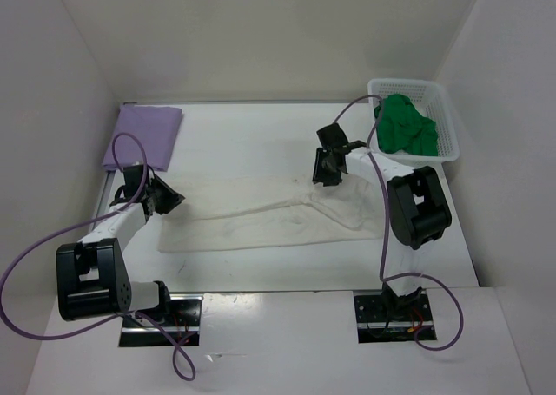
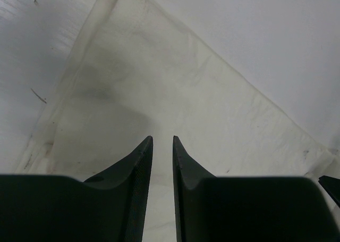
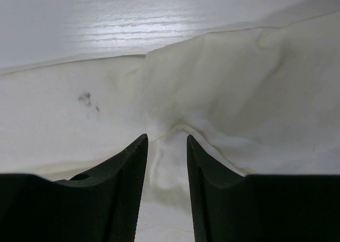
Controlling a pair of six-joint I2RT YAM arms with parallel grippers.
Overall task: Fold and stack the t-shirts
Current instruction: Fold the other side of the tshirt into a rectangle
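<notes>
A cream-white t-shirt [image 1: 261,226] lies as a long strip across the middle of the table. My left gripper [image 1: 176,203] is at its left end. In the left wrist view [image 2: 162,138] the jaws stand narrowly open over smooth, flat cloth [image 2: 175,77], with nothing bunched between them. My right gripper [image 1: 327,180] is open above the shirt's right part. In the right wrist view [image 3: 167,137] a pinched-up ridge of cloth [image 3: 178,131] stands loose between the fingers. A folded lavender t-shirt [image 1: 146,134] lies at the back left. A green t-shirt [image 1: 407,126] sits crumpled in the basket.
The white lattice basket [image 1: 415,85] stands at the back right corner against the wall. White walls close in the table on three sides. A purple cable [image 1: 130,141] loops over the near edge of the lavender shirt. Small dark specks [image 3: 85,98] mark the cream cloth.
</notes>
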